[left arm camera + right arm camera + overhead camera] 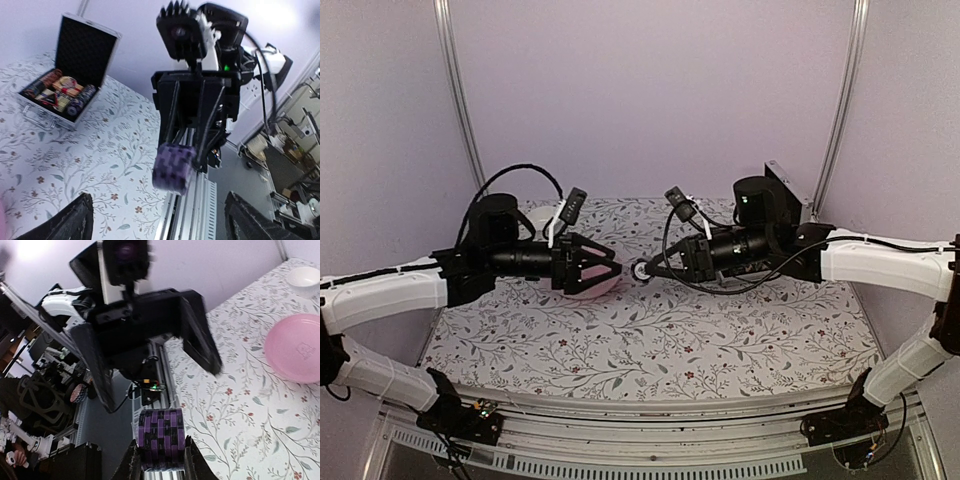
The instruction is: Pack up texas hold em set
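top view: even, soft, violet cast | left wrist: glare upper right | right wrist: glare upper left, blur upper centre

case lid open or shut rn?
Open. The case has its lid standing up, black lining exposed, chip stacks visible inside.

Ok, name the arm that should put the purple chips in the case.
Right. The right gripper holds the purple chip stack, and the open case stands behind that arm; the left gripper is open and empty.
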Robot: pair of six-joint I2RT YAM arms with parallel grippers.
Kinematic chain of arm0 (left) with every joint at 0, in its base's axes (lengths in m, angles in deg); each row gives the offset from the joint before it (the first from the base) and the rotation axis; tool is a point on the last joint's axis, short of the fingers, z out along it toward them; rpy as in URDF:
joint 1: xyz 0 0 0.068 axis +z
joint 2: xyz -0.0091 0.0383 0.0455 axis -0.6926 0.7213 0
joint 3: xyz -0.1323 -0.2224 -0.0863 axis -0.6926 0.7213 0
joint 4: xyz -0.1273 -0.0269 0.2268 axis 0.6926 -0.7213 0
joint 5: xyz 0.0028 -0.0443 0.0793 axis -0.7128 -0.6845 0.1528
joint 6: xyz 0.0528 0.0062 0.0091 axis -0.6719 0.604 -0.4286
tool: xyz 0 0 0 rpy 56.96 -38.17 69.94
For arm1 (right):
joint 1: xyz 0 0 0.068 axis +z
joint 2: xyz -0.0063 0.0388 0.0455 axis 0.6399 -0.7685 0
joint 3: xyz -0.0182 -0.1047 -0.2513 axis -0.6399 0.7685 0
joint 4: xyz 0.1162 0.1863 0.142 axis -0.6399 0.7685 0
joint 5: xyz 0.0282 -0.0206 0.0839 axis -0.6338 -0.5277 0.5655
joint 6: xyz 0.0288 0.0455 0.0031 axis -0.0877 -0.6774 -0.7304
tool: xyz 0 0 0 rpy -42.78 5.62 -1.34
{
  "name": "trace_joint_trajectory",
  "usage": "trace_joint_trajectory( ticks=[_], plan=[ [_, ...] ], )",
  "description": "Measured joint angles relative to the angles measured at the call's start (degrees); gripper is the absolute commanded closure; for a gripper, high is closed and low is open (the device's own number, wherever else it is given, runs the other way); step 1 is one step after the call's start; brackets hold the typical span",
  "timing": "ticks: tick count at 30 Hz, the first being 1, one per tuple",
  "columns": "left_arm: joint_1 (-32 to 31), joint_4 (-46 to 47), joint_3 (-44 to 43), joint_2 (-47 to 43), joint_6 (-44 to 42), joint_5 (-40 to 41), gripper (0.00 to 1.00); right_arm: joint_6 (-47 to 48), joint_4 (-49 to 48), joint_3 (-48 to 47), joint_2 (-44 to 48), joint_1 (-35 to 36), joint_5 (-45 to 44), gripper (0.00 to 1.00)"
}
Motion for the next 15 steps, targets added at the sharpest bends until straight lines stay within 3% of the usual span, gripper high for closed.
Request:
trace_joint_trajectory(
  ticks=[3, 7, 12, 15],
  plan=[
    [4.02, -2.10, 2.12, -7.39, -1.49, 4.24, 0.03, 1.90, 6.73, -0.22, 1.31, -2.25, -7.02, 0.98],
    [15.08, -8.57, -0.28, -16.37, -5.40, 11.69, 0.03, 5.03, 18.29, -2.56, 0.76, -7.85, -19.87, 0.98],
    [27.96, -19.37, -9.16, -15.06, -10.82, 19.93, 0.03, 7.74, 26.71, -4.72, -4.39, -17.03, -31.52, 0.98],
    [32.17, -22.12, -8.35, -14.91, -12.98, 26.05, 0.03, 9.40, 30.71, -7.15, -10.36, -21.20, -35.95, 0.98]
  ],
)
